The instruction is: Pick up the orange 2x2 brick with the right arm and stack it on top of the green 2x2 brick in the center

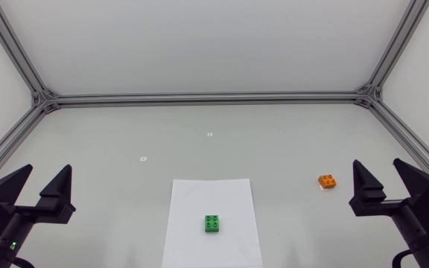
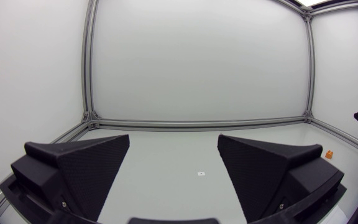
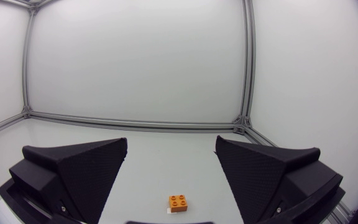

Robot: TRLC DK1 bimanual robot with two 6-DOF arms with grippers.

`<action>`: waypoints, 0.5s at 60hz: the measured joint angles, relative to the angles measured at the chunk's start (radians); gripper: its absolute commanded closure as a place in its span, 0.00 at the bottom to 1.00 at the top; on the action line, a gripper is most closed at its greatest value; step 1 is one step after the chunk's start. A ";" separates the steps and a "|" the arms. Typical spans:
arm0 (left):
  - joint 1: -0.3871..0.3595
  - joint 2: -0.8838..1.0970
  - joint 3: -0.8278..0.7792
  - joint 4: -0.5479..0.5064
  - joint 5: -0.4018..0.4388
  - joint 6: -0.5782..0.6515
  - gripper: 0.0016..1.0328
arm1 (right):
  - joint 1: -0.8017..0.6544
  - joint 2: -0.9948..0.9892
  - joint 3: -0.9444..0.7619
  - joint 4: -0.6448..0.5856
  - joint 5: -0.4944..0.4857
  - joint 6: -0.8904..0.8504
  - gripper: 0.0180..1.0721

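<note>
Overhead first: the small orange 2x2 plastic brick [image 1: 328, 181] sits on the pale grey table [image 1: 274, 141] at the right, well apart from the green 2x2 plastic brick [image 1: 214, 223], which rests near the middle of a white paper sheet [image 1: 199, 197] at the near centre. The matte black right gripper [image 1: 379, 173] hangs at the right edge with its jaws wide apart and nothing between them. The orange brick lies just to its left and slightly farther out. The matte black left gripper [image 1: 48, 175] is at the left edge, likewise spread and empty, and far from both bricks, so the right arm is plainly the nearer one.

From the left wrist, the left gripper [image 2: 174, 149] shows both wedge fingers apart over bare table. The orange brick [image 2: 329, 154] is only a speck far off to the right.

From the right wrist, the right gripper [image 3: 171, 149] has its fingers held wide, and the orange brick [image 3: 178, 203] lies on the table ahead of and below them, almost centred in the gap, touching neither. Being square, the brick has no long axis to favour, and its sides look roughly in line with the fingers. The pick seems to call for a short advance and descent, with little turning of the wrist.
</note>
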 measured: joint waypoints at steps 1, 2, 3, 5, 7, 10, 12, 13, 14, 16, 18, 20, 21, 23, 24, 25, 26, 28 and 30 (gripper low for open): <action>0.000 0.000 0.000 0.000 0.000 0.000 0.04 | 0.000 0.000 0.000 0.000 0.000 0.000 0.04; 0.000 0.000 0.000 0.000 0.000 0.000 0.04 | 0.000 0.000 0.000 0.000 0.000 0.000 0.04; 0.000 0.000 0.000 0.000 0.000 0.000 0.04 | 0.000 0.000 0.000 0.000 0.000 0.000 0.04; 0.000 0.000 0.000 0.000 0.000 0.000 0.04 | -0.001 0.000 0.000 0.000 0.000 0.000 0.04; 0.000 0.000 0.000 0.000 0.000 0.000 0.04 | -0.001 0.000 0.000 0.000 0.000 0.000 0.04; 0.000 0.000 0.000 0.000 0.000 0.000 0.04 | -0.001 0.000 0.000 0.000 0.000 0.000 0.04; 0.000 0.000 0.000 0.000 0.000 0.000 0.04 | -0.001 0.000 0.000 0.000 0.000 0.000 0.04; 0.000 0.000 0.000 0.000 0.000 0.000 0.04 | -0.001 0.000 0.000 0.000 0.000 0.000 0.04; 0.000 0.000 0.000 0.000 0.000 0.000 0.04 | -0.001 0.000 0.000 0.000 0.000 0.000 0.04; 0.000 0.000 0.000 0.000 0.000 0.000 0.04 | -0.001 0.000 0.000 0.000 0.000 0.000 0.04; 0.000 0.000 0.000 0.000 0.000 0.000 0.04 | -0.001 0.000 0.000 0.000 0.000 0.000 0.04; 0.000 0.000 0.000 0.000 0.000 0.000 0.04 | -0.001 0.000 0.000 0.000 0.000 0.000 0.04; 0.000 0.000 0.000 0.000 0.000 0.000 0.04 | -0.001 0.000 0.000 0.001 0.000 0.000 0.04; 0.000 0.000 0.000 0.000 0.000 0.000 0.04 | -0.001 0.000 0.000 0.001 0.000 0.000 0.04; 0.000 0.000 0.000 0.000 0.000 0.000 0.04 | -0.001 0.000 0.000 0.001 0.000 0.000 0.04; 0.000 0.000 0.000 0.000 0.000 0.000 0.04 | -0.001 0.000 0.000 0.002 0.000 0.000 0.04; 0.000 0.000 0.000 0.000 0.000 0.000 0.04 | -0.001 0.000 0.000 0.003 0.000 0.000 0.04; 0.000 0.000 0.000 0.000 0.000 0.000 0.04 | -0.001 0.000 0.000 0.006 0.000 0.000 0.04; 0.000 0.000 0.000 0.000 0.000 0.000 0.04 | -0.001 0.000 0.000 0.008 0.000 0.000 0.04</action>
